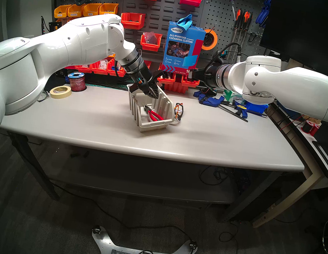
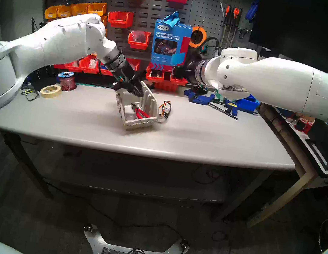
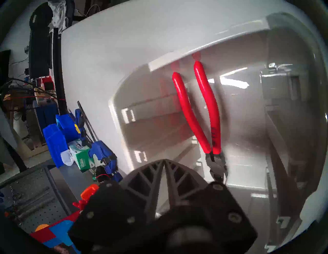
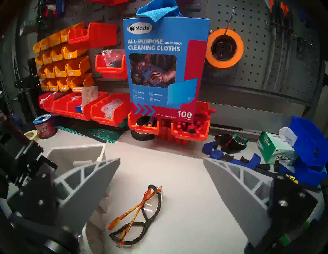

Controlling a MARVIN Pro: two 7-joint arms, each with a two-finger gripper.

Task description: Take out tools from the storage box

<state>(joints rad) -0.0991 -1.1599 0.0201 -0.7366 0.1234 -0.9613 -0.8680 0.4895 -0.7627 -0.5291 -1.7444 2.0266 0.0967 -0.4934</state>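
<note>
Grey worktop [image 1: 96, 122] — pegboard [image 1: 214, 10] behind, red bins [image 1: 132, 19].

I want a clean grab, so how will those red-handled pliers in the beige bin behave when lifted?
The pliers are likely rigid and heavy toward the dark metal head. The glossy red handles look smooth, so they may slip. The handles splay apart, so a squeeze across them would probably close them. They lie flat on the floor of the storage bin, so rolling seems unlikely.

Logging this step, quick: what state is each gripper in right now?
Left gripper: part open, empty, at the back of the box.
Right gripper: open, empty, above the table.
</note>
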